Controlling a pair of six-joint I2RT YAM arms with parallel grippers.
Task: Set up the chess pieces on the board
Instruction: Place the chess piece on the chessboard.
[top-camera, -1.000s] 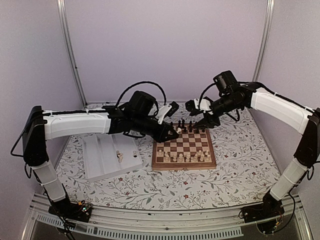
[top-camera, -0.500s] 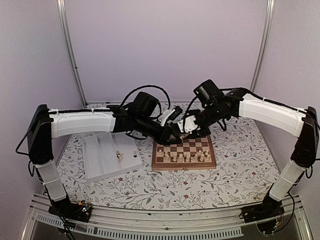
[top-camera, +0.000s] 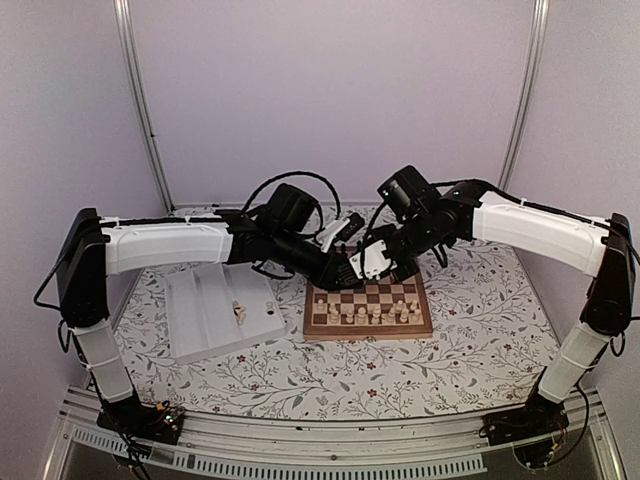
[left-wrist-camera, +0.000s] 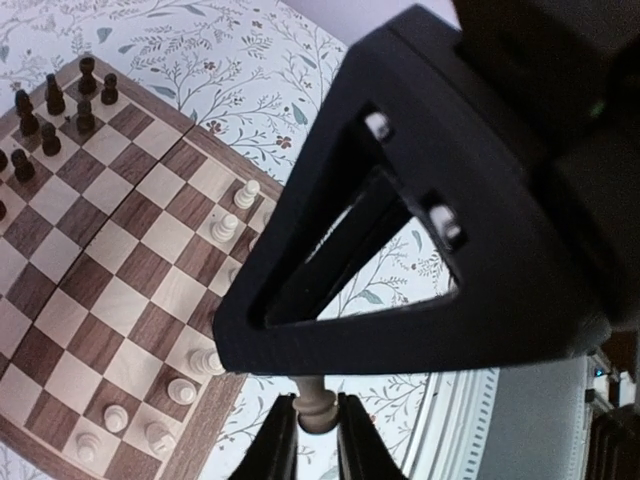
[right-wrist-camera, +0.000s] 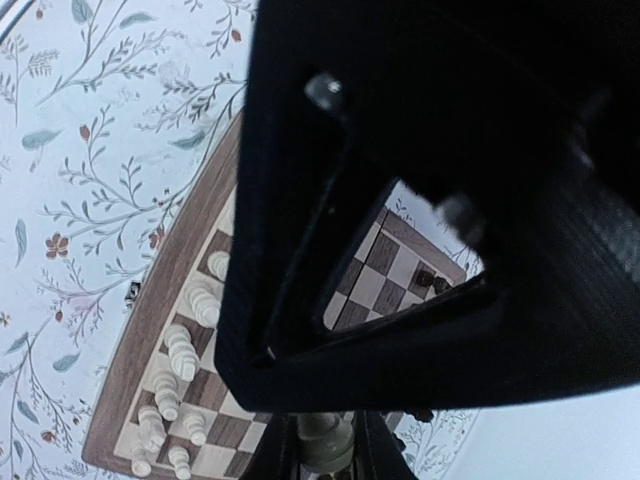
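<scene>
Over the back left corner of the board (top-camera: 368, 331) my two grippers meet tip to tip. In the left wrist view my left gripper (left-wrist-camera: 318, 428) is shut on the lower end of a pale chess piece (left-wrist-camera: 318, 405), whose top is hidden behind the right gripper's black finger. From the right wrist, my right gripper (right-wrist-camera: 327, 455) is shut on the same pale piece (right-wrist-camera: 325, 440). From above, the left gripper (top-camera: 348, 268) and right gripper (top-camera: 372, 262) hide the piece. More pale chess pieces (top-camera: 375, 314) stand in the board's near rows.
Dark chessmen (left-wrist-camera: 50, 110) stand along the board's far rows. A white compartment tray (top-camera: 200, 325) lies left of the board with a few small pieces in it. The table wears a floral cloth (top-camera: 480, 340); metal rails run along the front.
My right gripper swung left from above the board's back right to meet the left gripper, and shut on the pale piece. The left arm edged slightly right.
</scene>
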